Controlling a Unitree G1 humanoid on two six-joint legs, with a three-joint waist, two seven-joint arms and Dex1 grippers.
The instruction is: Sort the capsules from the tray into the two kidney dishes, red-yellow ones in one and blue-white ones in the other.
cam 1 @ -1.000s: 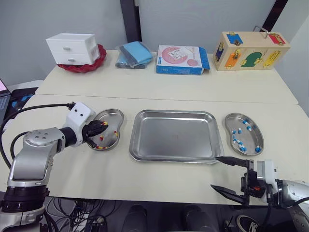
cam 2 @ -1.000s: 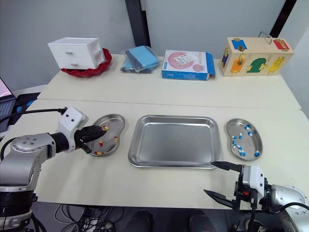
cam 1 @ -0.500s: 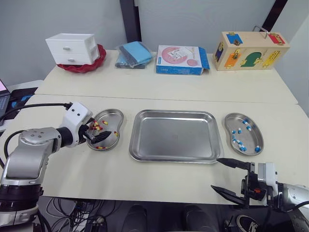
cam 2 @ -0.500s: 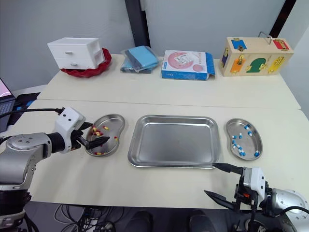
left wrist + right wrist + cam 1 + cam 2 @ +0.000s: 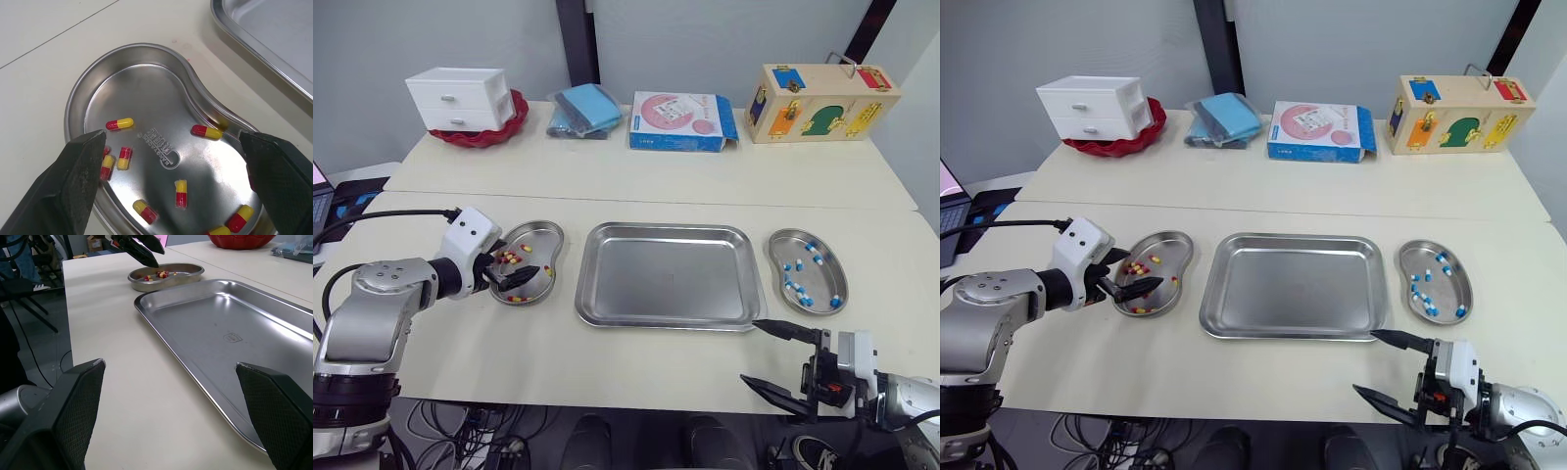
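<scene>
Steel tray (image 5: 666, 279) lies centre.
My left gripper (image 5: 514, 268) gapes wide at the left kidney dish (image 5: 544, 238); right gripper (image 5: 751, 351) wide too.

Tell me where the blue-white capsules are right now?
In the left eye view, the blue-white capsules lie in the kidney dish on the robot's right, just beside the steel tray.

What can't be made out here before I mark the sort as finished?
- Red-yellow capsules, exact count: in the left wrist view the fingers of the open left claw cover both sides of the left kidney dish, and the frame edge cuts its near rim.
- Blue-white capsules in the right kidney dish: too small in the eye views to count.
- Stamped lettering in that left dish: too blurred to read.
</scene>
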